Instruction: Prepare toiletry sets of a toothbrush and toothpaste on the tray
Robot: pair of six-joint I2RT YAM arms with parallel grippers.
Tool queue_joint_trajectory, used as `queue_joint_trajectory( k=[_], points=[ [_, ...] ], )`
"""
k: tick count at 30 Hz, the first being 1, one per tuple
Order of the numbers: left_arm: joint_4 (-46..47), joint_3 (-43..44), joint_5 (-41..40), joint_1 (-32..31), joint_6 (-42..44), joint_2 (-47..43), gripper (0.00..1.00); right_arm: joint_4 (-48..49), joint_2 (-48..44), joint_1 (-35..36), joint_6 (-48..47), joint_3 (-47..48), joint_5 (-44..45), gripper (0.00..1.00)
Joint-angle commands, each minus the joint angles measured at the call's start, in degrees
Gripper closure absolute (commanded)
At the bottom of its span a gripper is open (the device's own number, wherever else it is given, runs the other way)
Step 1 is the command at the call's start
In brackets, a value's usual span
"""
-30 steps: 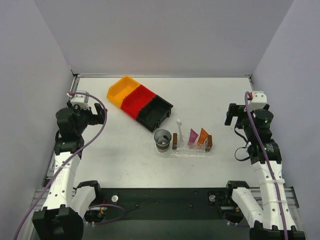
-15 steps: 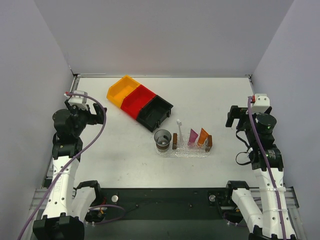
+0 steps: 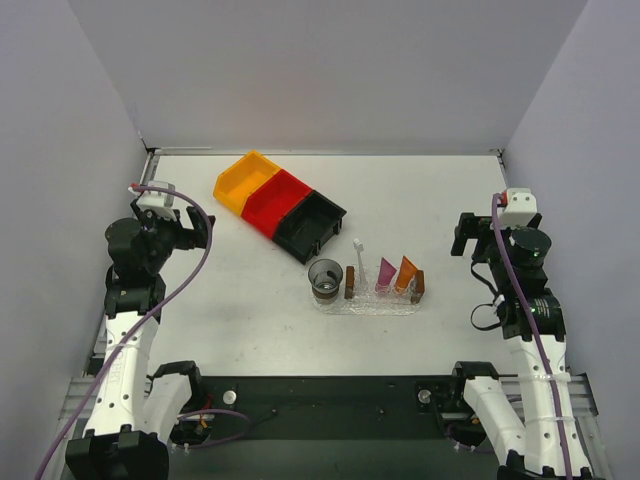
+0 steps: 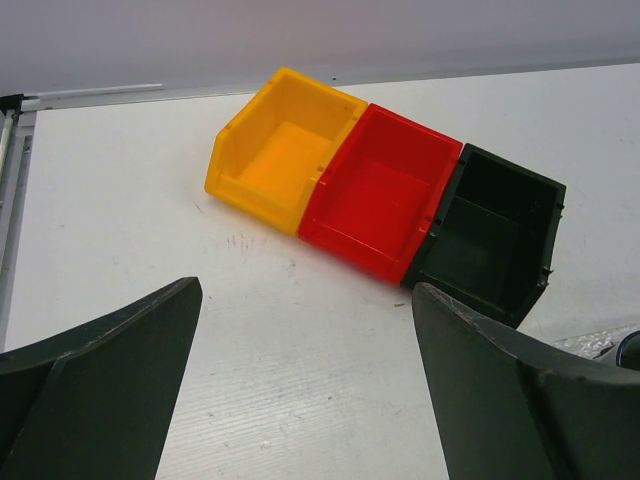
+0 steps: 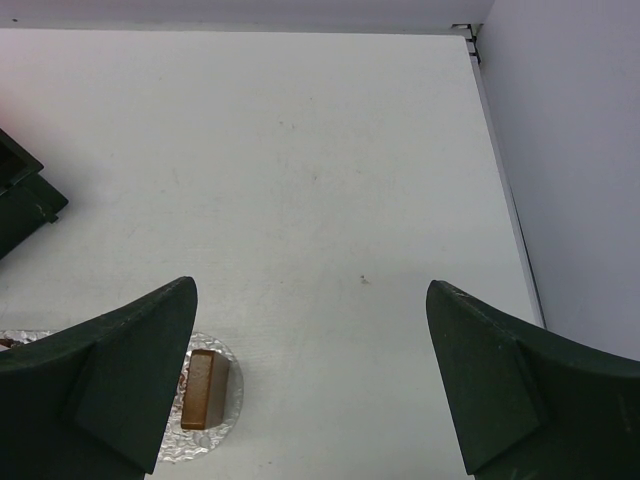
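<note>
The clear bumpy tray (image 3: 368,304) lies at the table's middle. On it a clear rack with brown ends (image 3: 419,285) holds the thin white toothbrush (image 3: 358,260), the magenta-pink toothpaste tube (image 3: 385,272) and the orange toothpaste tube (image 3: 405,271), all upright. My left gripper (image 3: 192,230) is open and empty far to the left of the tray. My right gripper (image 3: 463,232) is open and empty to the tray's right. In the right wrist view the right gripper (image 5: 310,385) frames bare table, with the tray's end (image 5: 200,442) and a brown rack end (image 5: 205,388) beside its left finger.
A dark cup (image 3: 325,277) stands at the tray's left end. Orange (image 3: 245,180), red (image 3: 277,202) and black (image 3: 310,225) bins sit in a diagonal row behind the tray. They also fill the left wrist view, orange (image 4: 285,150), red (image 4: 385,190), black (image 4: 495,230), beyond the open left gripper (image 4: 305,385).
Both arms have barely moved. The grippers stay open and the tray's things have not moved.
</note>
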Motion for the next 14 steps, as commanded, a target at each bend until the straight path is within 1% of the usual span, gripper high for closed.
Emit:
queue_joint_trajectory(
  k=[1,14],
  points=[
    [1.4,0.6,1.4,0.2,-0.1,-0.4,0.03,1.9,-0.1,-0.3,-0.4,-0.4,-0.3,0.08],
    [1.9,0.0,2.0,0.2,-0.1,-0.5,0.03,1.8,0.0,-0.3,-0.8,-0.3,-0.1,0.11]
  ],
)
